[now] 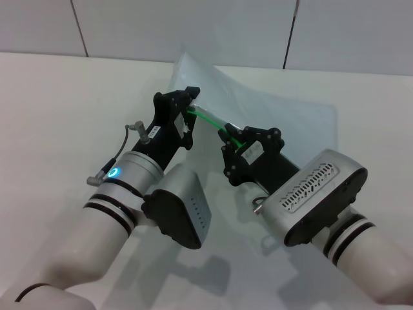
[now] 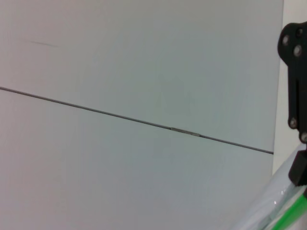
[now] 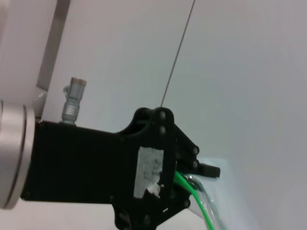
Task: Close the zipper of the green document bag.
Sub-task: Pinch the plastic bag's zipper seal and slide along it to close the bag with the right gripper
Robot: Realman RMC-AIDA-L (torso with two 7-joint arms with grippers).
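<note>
The zipper [image 1: 213, 121] pinched by both grippers [image 1: 191, 106] [image 1: 227, 139]

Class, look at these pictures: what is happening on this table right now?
Both arms have the green document bag lifted off the table by its green edge. The left gripper clamps one end of the zipper; the right gripper grips it further along. How far the zip is closed cannot be seen.

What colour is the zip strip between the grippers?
Bright green zipper, clearest in the head view.
</note>
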